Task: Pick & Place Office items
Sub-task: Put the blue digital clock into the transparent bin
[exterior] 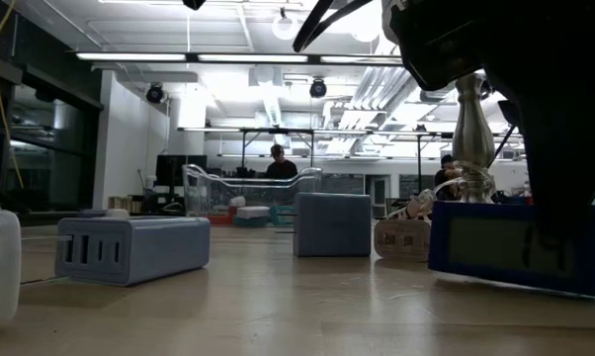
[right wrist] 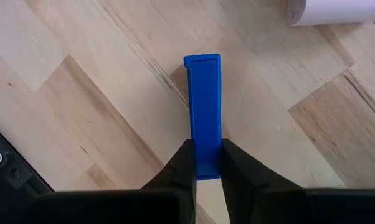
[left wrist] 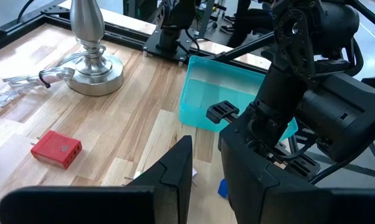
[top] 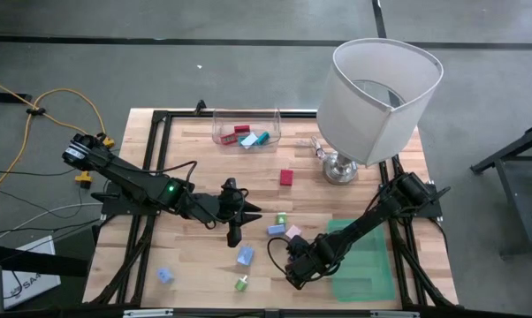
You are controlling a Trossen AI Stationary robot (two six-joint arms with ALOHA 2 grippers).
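Small coloured office items lie scattered on the wooden table [top: 204,177]: a red one [top: 286,177], a green-and-white one [top: 281,218], a blue one [top: 276,230], a pink one [top: 292,231], two light blue ones [top: 245,256] [top: 164,276] and a green one [top: 242,283]. My right gripper [right wrist: 206,171] points steeply down near the table's front and is shut on a flat dark blue piece [right wrist: 205,112] that stands on edge. My left gripper [top: 233,233] hovers above mid-table, its fingers close together with nothing between them. My right gripper pinches the dark blue piece by its two broad faces at one end [right wrist: 206,160], between its two fingers. The fingers come from above, pointing down. The piece stands upright on its long edge [exterior: 510,287], level with the tabletop, its grey face [exterior: 510,245] toward the table's near side.
A clear bin [top: 247,131] with red, blue and teal pieces stands at the far edge. A big white lamp [top: 385,93] on a metal base [top: 340,168] fills the far right corner. A green tray [top: 368,261] lies under my right arm. A black frame borders the table.
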